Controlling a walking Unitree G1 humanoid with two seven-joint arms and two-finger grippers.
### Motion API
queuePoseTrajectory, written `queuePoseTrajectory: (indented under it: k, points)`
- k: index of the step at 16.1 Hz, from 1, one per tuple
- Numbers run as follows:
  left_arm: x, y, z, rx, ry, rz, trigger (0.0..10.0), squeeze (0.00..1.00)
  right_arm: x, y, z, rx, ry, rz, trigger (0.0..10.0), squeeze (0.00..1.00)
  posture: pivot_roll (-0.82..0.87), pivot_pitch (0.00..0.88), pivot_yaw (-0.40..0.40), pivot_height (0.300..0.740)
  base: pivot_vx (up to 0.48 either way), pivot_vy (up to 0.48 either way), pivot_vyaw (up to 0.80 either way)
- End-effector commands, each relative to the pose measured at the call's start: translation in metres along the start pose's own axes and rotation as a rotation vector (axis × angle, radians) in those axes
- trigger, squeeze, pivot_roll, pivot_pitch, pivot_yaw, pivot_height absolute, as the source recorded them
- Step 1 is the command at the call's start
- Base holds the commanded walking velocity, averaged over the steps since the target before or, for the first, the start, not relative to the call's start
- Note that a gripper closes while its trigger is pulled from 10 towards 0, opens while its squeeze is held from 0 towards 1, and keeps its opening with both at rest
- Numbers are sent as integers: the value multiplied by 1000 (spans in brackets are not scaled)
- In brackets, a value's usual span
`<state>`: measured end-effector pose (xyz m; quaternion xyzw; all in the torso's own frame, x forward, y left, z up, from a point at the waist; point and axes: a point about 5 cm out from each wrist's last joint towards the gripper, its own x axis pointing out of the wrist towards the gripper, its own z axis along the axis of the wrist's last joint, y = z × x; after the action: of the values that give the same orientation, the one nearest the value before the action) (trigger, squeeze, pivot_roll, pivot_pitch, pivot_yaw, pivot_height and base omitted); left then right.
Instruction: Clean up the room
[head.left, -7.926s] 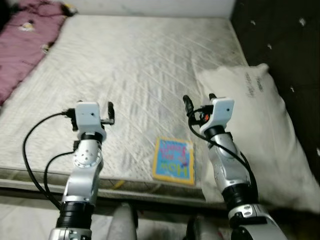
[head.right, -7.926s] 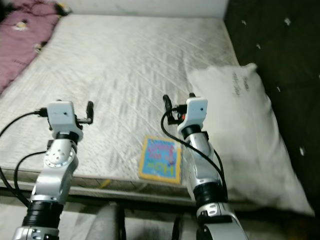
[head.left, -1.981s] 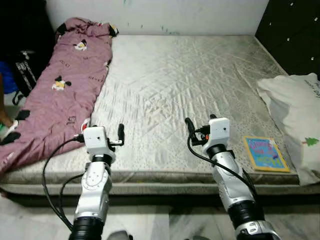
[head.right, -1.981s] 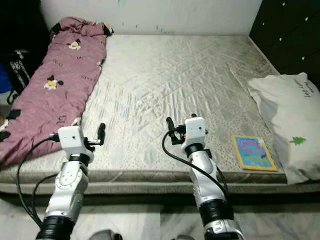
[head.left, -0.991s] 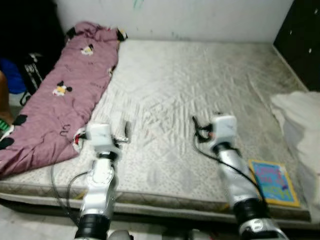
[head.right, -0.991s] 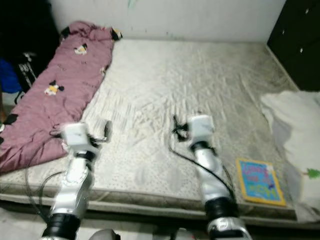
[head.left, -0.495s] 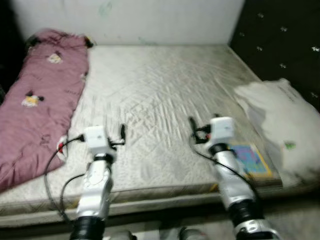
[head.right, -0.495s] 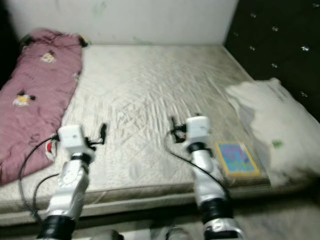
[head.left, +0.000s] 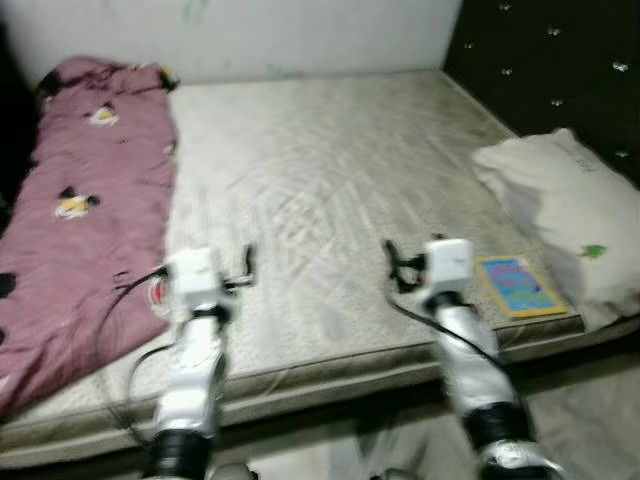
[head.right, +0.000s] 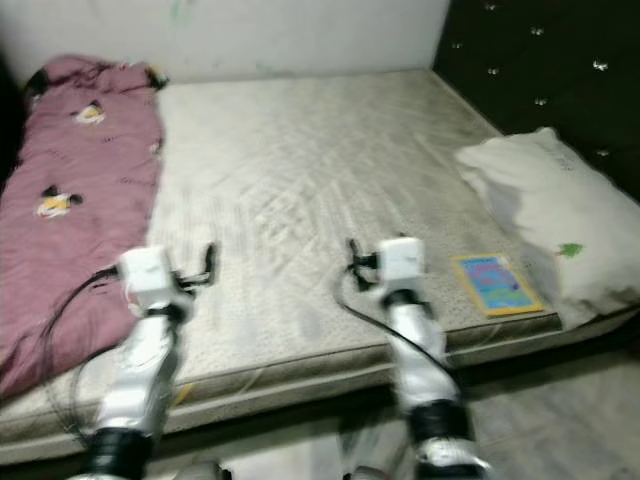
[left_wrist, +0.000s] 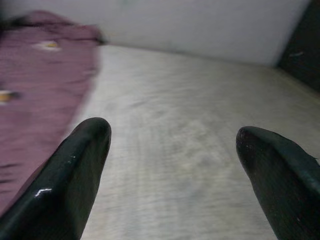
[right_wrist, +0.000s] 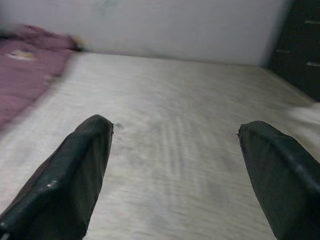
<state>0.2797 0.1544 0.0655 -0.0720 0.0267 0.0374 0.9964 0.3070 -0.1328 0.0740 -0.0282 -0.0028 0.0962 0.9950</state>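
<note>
- A wide bare mattress with pale grey quilted ticking (head.left: 330, 180) takes up most of the scene, with a white wall behind it and a black tufted headboard panel (head.left: 560, 70) along the robot's right side
- A long maroon blanket printed with small cartoon figures (head.left: 70, 220) lies crumpled down the mattress's left side, from the far corner by the wall to the near edge; it is left of the left gripper and just beside that arm
- A plump white pillow with a tiny green tree mark (head.left: 560, 220) lies at the right edge of the mattress against the dark panel, well to the right of the right gripper
- A thin square picture book with a yellow border and blue cover (head.left: 515, 285) lies flat near the mattress's front right corner, between the pillow and the right arm, its far side touching or nearly touching the pillow; it sits just to the right of the right gripper, at about the level of the wrist
- The left gripper (left_wrist: 172, 150) hovers above the near part of the mattress with its two black fingers spread wide, nothing between them; the blanket shows off to one side in its wrist view
- The right gripper (right_wrist: 175, 150) also hangs over the near part of the mattress, fingers parted and empty, pointing across the bare ticking toward the wall
</note>
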Motion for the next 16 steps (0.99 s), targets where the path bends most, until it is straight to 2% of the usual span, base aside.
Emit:
queuePoseTrajectory:
  k: [1,5,16]
  points:
    - [1,-7,2,-2,-13,-12,10000,0,0,-8,2,-21,-2,-7,10000,0,20,14,7,740,0,0,0]
    - [0,-8,3,-6,-23,-41,10000,0,0,-8,2,-23,0,-4,10000,0,21,14,7,740,0,0,0]
    - [-1,-9,3,-9,-24,-59,10000,0,1,-9,3,-34,-6,-2,10000,0,21,14,8,740,305,0,0]
